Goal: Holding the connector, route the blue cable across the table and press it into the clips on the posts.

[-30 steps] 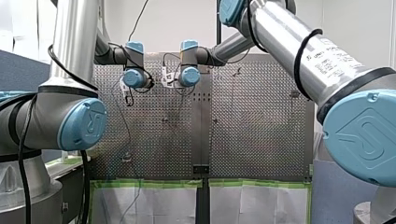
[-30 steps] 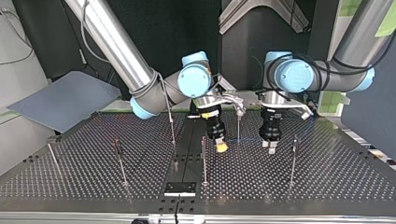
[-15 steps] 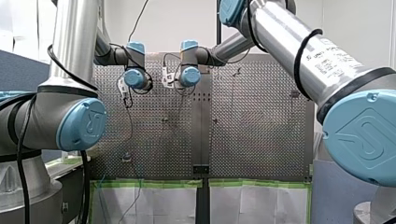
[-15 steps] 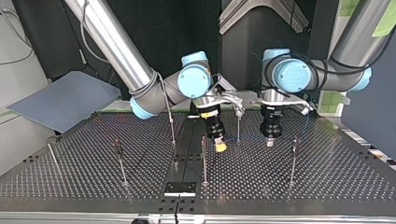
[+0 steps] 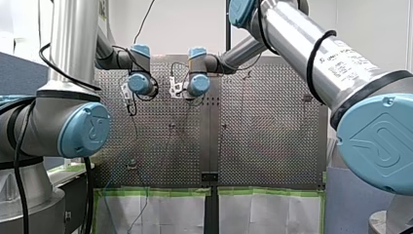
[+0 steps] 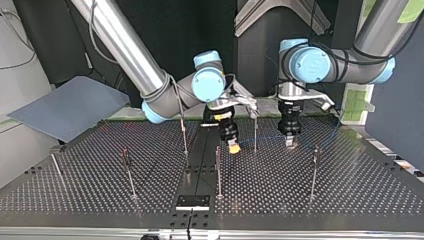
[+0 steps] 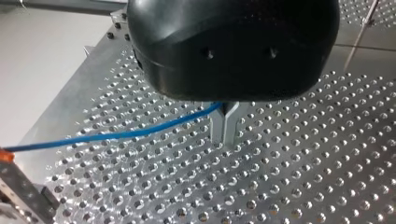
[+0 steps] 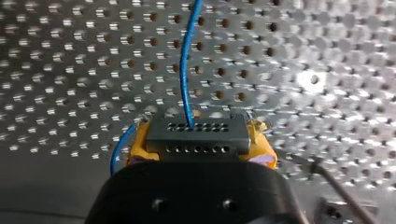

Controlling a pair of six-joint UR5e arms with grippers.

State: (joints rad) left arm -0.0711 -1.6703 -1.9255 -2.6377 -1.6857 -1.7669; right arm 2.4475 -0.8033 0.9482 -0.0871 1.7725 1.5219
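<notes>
Right gripper (image 8: 198,144) pinches the rigid black connector (image 8: 196,130) between its yellow pads (image 8: 134,151) and my left gripper (image 7: 225,133) is closed on the blue cable (image 7: 116,135) low over the table (image 7: 303,177), a thin, limp, light strand, I judge, best gripped close to wherever it gets pressed.

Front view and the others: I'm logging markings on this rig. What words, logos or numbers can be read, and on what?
Nothing is clear enough to quote.
Embossed logo, letters not legible: left arm's cap.
Same embossed logo: right arm's cap.
Black print, too blurred to read: right arm's tube.
Top and wrist views: no text.
</notes>
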